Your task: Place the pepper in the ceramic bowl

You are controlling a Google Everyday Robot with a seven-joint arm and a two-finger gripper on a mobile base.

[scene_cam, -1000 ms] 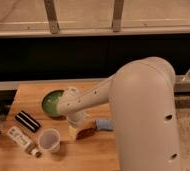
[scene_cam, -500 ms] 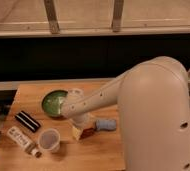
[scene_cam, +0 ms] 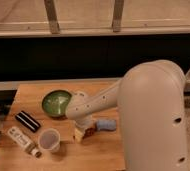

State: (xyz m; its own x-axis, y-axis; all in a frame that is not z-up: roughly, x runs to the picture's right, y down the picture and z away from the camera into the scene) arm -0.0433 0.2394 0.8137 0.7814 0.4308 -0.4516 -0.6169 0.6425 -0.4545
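Compared with a second ago, the big white arm (scene_cam: pixel 153 115) has slid a little toward the right edge and its wrist (scene_cam: pixel 79 106) has sunk a touch lower. As far as we can see, everything lying on the surface (scene_cam: pixel 100 152) sits where it was.

Right now the gripper (scene_cam: pixel 83 133) hangs low over the middle of the surface, a bit toward the front edge, just off the front-right side of the ceramic bowl (scene_cam: pixel 55 103). Whether it's clamped on something or standing wide, we honestly can't tell, since the wrist covers too much of it.

Tucked right against the gripper we see a small dark red-brown bit, which we take for the pepper (scene_cam: pixel 90 131). We can't say if it's lying on the wood or lifted off it. It's near the bowl but clearly outside it.

The bowl itself is green and upright, toward the back-left part of the surface, and the arm crosses just past its right rim from where we're looking.

Other stuff:
- A light blue pad (scene_cam: pixel 106 124) lies just right of the gripper, close to the pepper.
- A translucent plastic cup (scene_cam: pixel 49 140) stands upright near the front edge, left of the gripper.
- Further left, a black bar-shaped thing (scene_cam: pixel 27 121) lies diagonally.
- A white tube (scene_cam: pixel 20 138) lies near the front-left corner.
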